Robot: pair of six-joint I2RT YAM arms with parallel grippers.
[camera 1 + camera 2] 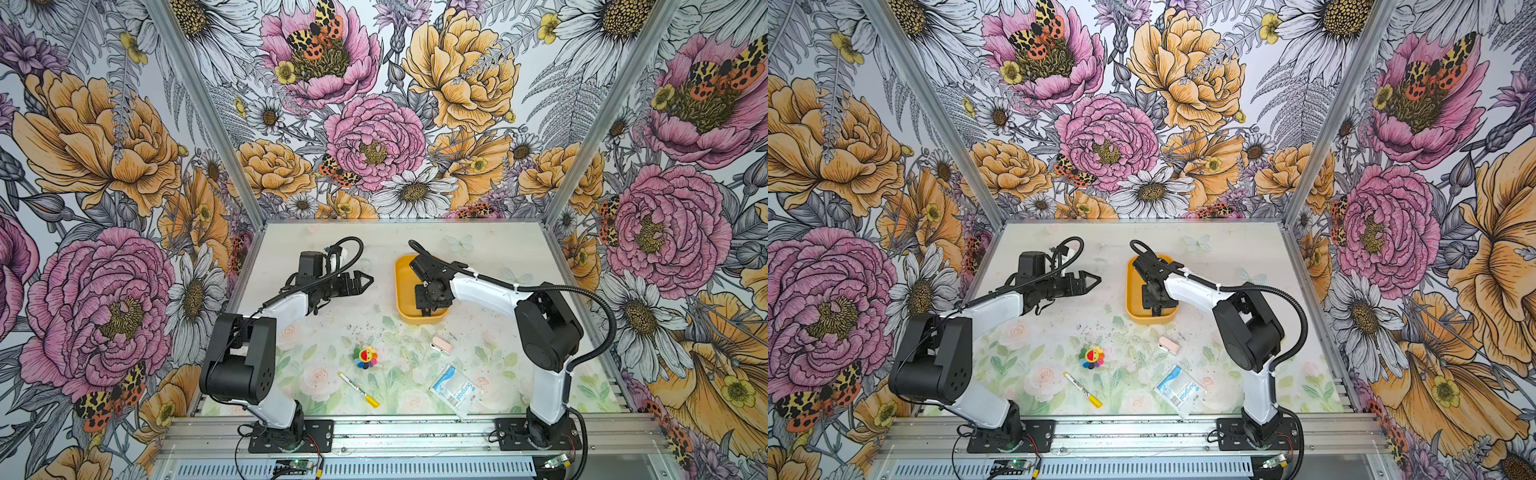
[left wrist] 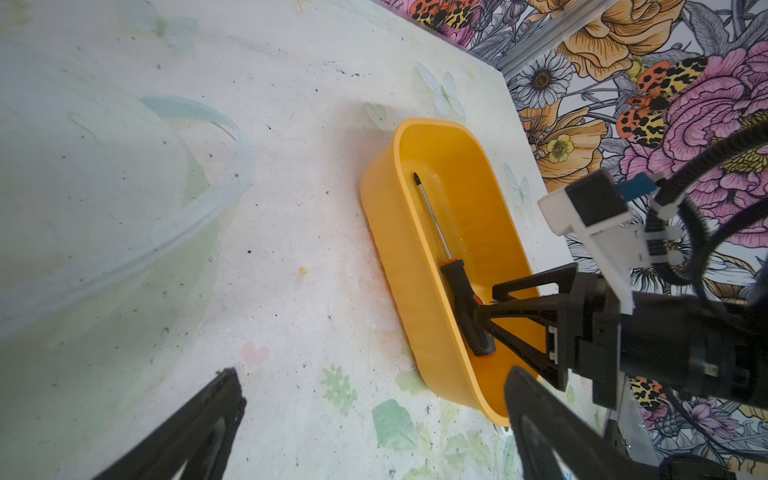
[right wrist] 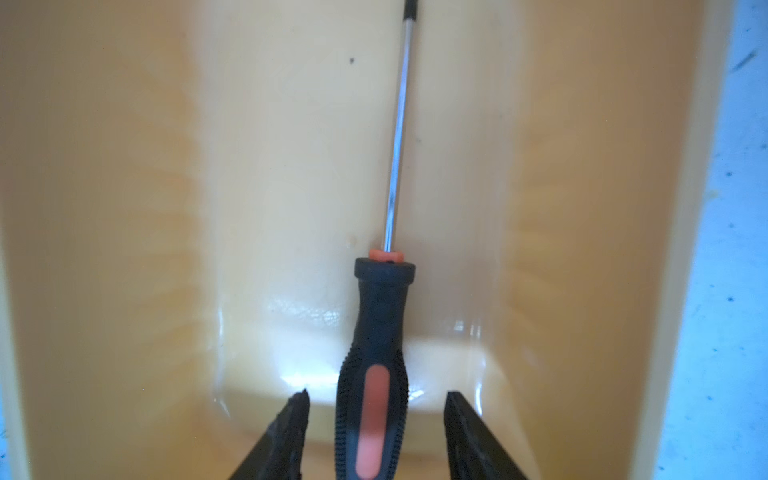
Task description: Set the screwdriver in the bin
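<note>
Your right gripper (image 3: 376, 419) stands with fingers parted either side of the screwdriver (image 3: 380, 332), which lies inside the bin (image 2: 386, 232) near the table's far edge. Lift straight up, clear of the handle; left gripper (image 1: 365, 280) hangs parted, empty.

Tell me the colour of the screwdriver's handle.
Black with orange inlays on the screwdriver, clearest in the right wrist view.

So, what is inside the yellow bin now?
Only the screwdriver lies inside the bin, lengthwise, with the right gripper open around its handle. In both top views the arm covers most of the bin's inside.
</note>
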